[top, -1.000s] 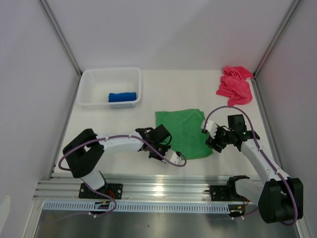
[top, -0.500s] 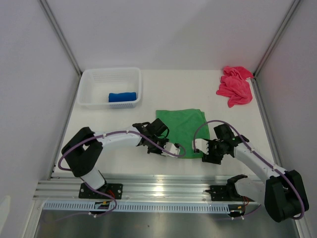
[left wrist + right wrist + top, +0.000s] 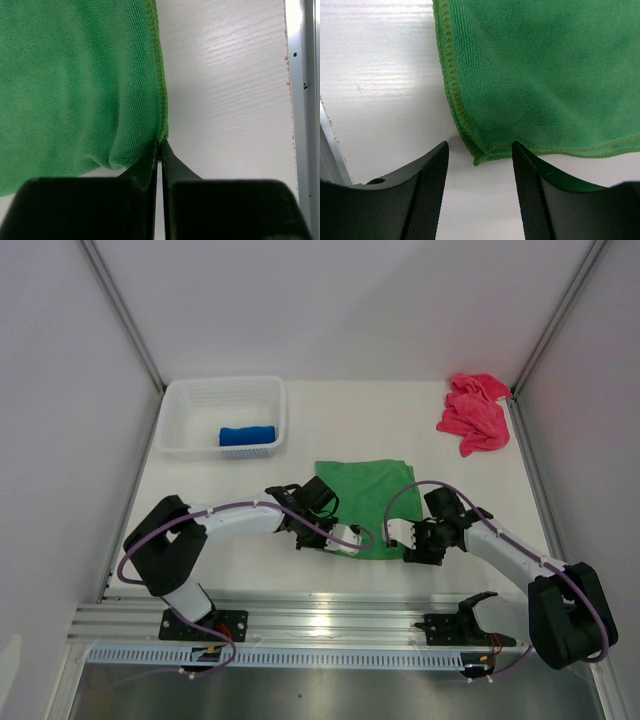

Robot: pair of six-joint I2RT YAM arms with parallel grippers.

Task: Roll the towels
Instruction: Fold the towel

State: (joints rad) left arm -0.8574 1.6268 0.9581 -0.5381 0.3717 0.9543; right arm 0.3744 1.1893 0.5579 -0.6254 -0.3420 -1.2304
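The top view shows all three towels: the blue towel (image 3: 246,435) rolled up inside the basket (image 3: 222,390) at the far left, the pink towel (image 3: 473,412) crumpled in the far right corner of the table (image 3: 230,560), and the green towel (image 3: 372,498) spread flat in the middle. Both arms reach in low at its near edge, one at each near corner. From above, the fingers are too small to read, but the wrist cameras show them. In the left wrist view, the left gripper (image 3: 160,146) has its fingers pressed together, pinching the towel's corner. The cloth bunches up slightly just beside the tips, and its stitched hem runs straight away from them. In the right wrist view, the right gripper (image 3: 479,150) stands with its fingers apart, one on either side of the other near corner. That corner lies flat on the table between them, with two layers of hem showing. Neither wrist view shows the basket or the other two towels.
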